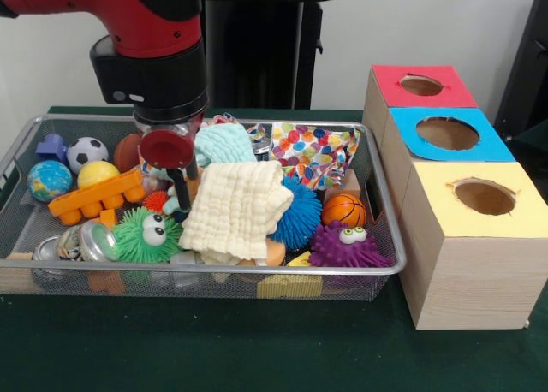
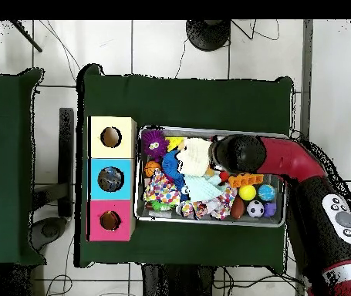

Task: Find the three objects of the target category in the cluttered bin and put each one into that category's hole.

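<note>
Listing by size, largest first:
1. Worktop (image 1: 257, 349): green, carries bin and boxes.
2. Bin (image 1: 387, 238): mesh, packed; no plush animals visible, perhaps under the cloth (image 1: 235, 208).
3. Hand (image 1: 177, 191): low in the clutter; whether apart or together, cannot tell. Best probe gently.
4. Hole (image 1: 421, 86): red box, empty.

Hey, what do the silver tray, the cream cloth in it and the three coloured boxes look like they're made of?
The silver mesh tray looks like fine metal wire mesh with a thicker shiny rim. The cream cloth seems soft woven cotton, judging by its waffle texture and folds. The red-, blue- and yellow-topped boxes look like pale wood, grain visible, with matte coloured tops, possibly paper or paint.
</note>
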You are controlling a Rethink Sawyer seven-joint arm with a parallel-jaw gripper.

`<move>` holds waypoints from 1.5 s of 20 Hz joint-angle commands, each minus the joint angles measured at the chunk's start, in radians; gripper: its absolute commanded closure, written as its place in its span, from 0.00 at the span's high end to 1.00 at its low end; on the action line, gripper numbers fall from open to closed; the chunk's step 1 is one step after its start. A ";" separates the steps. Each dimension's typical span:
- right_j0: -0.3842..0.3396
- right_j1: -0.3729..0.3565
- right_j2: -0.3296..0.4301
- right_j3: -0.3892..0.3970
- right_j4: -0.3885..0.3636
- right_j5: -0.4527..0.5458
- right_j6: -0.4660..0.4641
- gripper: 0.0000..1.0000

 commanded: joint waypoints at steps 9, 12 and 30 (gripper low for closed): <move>0.040 0.049 -0.110 0.020 -0.024 0.074 0.161 1.00; 0.045 0.078 -0.114 0.016 -0.021 0.064 0.160 1.00; 0.077 0.063 -0.152 0.018 0.037 0.145 0.189 1.00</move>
